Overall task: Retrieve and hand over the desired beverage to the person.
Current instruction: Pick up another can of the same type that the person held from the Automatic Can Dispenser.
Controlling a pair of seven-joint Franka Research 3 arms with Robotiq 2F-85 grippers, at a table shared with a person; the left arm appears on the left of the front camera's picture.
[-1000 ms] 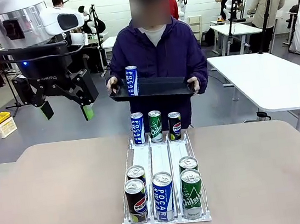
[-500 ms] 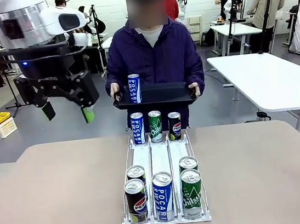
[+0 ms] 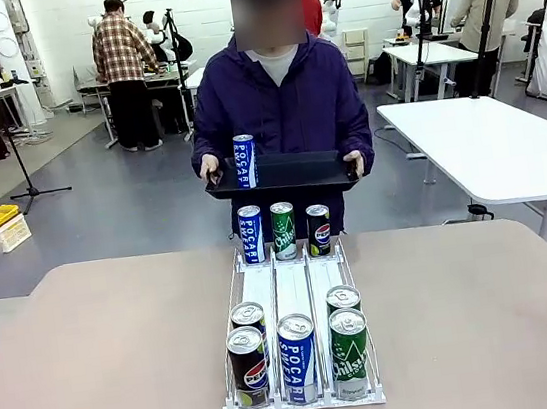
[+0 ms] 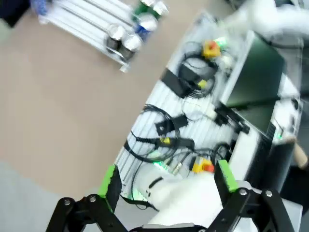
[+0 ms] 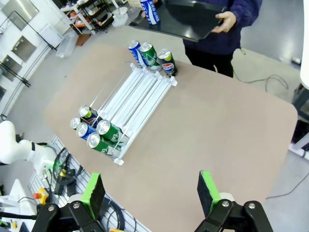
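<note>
– Two hands free?
– Yes, left hand (image 4: 167,175) and right hand (image 5: 151,186) are wide, empty, at the near side. Pocari can (image 3: 246,162) stands upright on the tray (image 3: 302,172) of the person (image 3: 280,98), far beyond the rack (image 3: 290,285).

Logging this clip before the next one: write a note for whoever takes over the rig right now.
Left gripper: open, empty, over the cabling beside the table.
Right gripper: open, empty, high above the table.
Person at the far side holds a tray with one blue can upright on it.
Rack on the table: three cans at its far end, five cans at the near end.
Done: a can appears delivered. Left: probably nothing; check whether the person wants another.
</note>
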